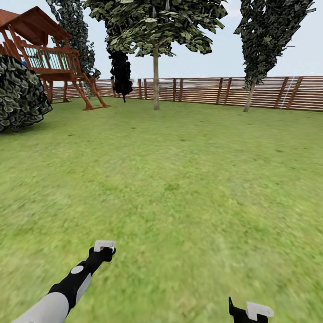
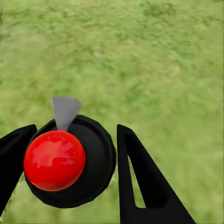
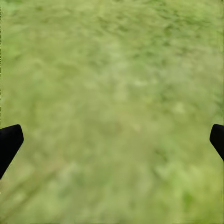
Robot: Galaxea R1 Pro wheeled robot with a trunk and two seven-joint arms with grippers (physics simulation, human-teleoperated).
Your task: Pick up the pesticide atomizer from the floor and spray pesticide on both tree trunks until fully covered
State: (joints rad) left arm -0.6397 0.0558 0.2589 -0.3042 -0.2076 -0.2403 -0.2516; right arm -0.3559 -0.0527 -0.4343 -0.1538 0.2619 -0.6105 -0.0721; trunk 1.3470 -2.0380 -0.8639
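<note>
Left hand is clamping on the atomizer, black fingers pressing either side of its round black body, red knob and grey nozzle tip facing the wrist camera. In the head view the left hand is sitting low over the floor, pale part of the gripper showing at the arm's tip. Right hand is hanging at the bottom edge, fingers spread wide apart, nothing between them, just grass below. Open lawn is stretching ahead, nothing in the way up to the fence. One tree is standing by the fence dead ahead, another tree well to the right, trunk leaning. Playhouse and a bush are closing the far left edge.
</note>
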